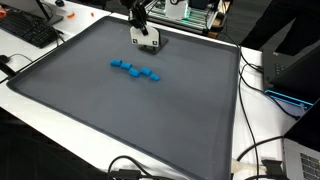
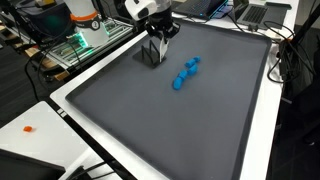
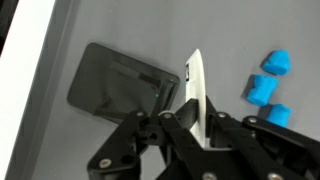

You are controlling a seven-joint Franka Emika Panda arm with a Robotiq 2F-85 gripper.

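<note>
The end effector (image 1: 146, 37) is above the far edge of the grey mat (image 1: 120, 120), well apart from the row of blue blocks (image 1: 135, 70) that lies near the mat's middle. In the wrist view a thin white plate (image 3: 195, 80) stands on edge between the fingers, and they sit against both of its faces, so I take the end effector (image 3: 195, 112) to be clamped on it. On the side of the plate away from the blue blocks (image 3: 268, 85), a dark flat rectangle (image 3: 118, 85) lies on the mat just beside it. I cannot tell whether the two touch.

In an exterior view the end effector (image 2: 163, 39) is held above the mat surface, with the blocks (image 2: 186, 72) untouched off to one side. The plate's lower edge looks to be at or very near the mat, though none of the views settles it.

To my eye this is the placing stage: the plate is gripped but not yet let go. The next move calls for setting the thin plate in its stand, the dark rectangle, and letting go, steadily so it does not twist in the grip. Any travel toward the blue blocks needs enough height to pass over them. A keyboard (image 1: 28, 30) sits on the tabletop (image 1: 30, 110) beyond the mat, farther from the blocks than the end effector is.
</note>
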